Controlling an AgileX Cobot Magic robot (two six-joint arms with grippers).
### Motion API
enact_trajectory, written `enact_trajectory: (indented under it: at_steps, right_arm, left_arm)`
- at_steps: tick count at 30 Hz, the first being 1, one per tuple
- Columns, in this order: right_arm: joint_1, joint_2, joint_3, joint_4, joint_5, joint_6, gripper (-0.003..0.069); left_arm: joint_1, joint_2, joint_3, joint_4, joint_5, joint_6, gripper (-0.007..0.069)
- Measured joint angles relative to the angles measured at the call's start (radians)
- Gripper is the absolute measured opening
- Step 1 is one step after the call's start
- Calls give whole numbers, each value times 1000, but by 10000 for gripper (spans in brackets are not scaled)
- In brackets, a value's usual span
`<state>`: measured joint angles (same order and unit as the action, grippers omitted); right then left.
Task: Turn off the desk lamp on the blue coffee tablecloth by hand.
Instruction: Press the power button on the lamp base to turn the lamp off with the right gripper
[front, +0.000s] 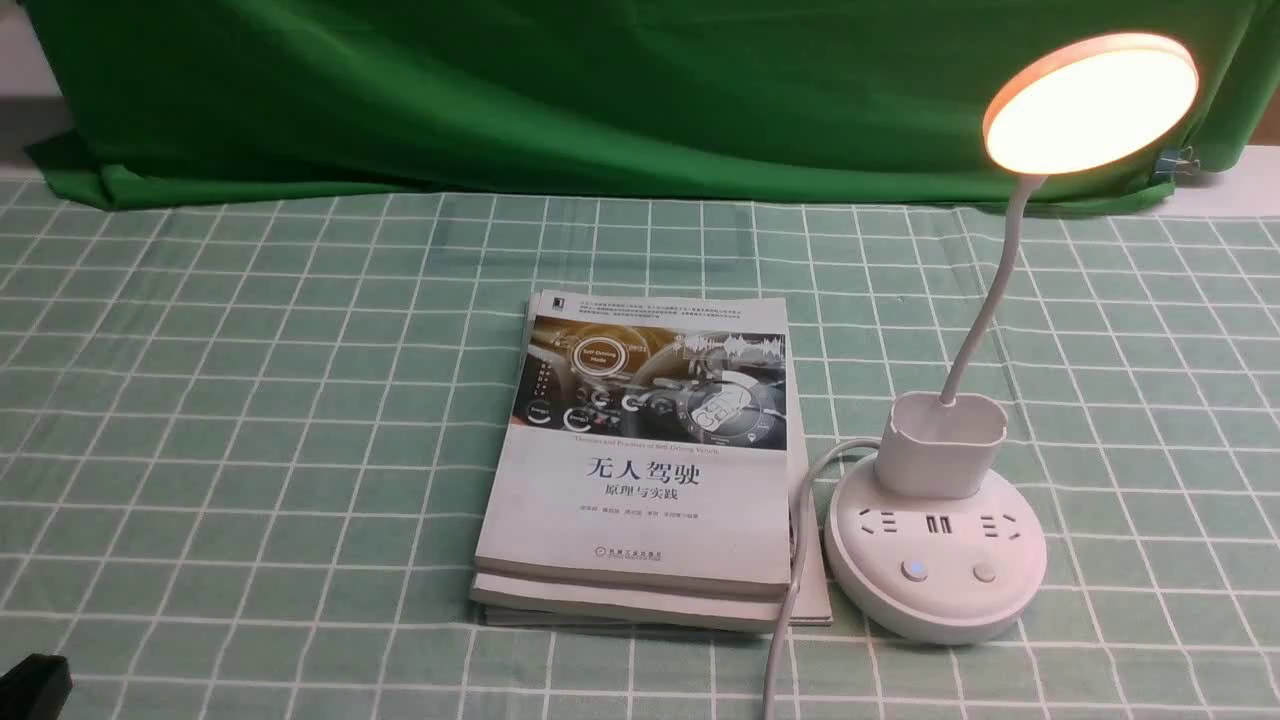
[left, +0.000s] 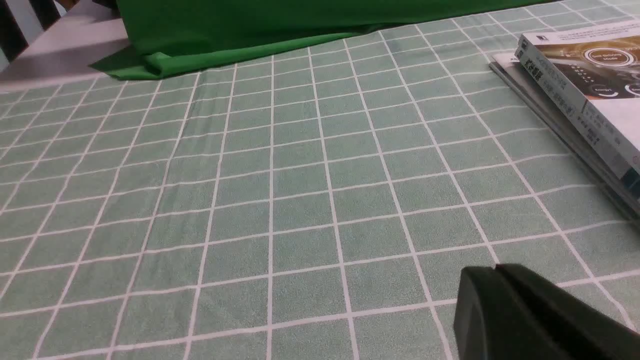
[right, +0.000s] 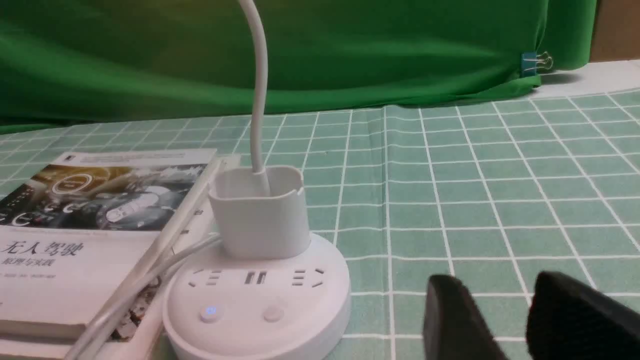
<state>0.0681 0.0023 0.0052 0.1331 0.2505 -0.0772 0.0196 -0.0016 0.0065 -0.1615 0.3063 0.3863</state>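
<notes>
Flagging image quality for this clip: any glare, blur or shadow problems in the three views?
Front view: the white lamp's flat disc head is blown out to plain white, with a soft shadow under the grey-white stack of books; left wrist view: evenly lit, sharp mid-cloth; right wrist view: the dark right gripper fingers are out of focus, while the round white socket base is fairly crisp.

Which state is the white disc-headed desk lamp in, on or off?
On: the white disc-headed desk lamp's round face glows bright, and one button on its white base shows blue light.
</notes>
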Motion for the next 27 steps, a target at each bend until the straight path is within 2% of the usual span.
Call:
enact_trajectory:
  at_steps: [27]
  right_arm:
    - [0, 0, 0, 0, -14, 0, 241]
  left_arm:
    - [0, 0, 0, 0, 0, 0, 0]
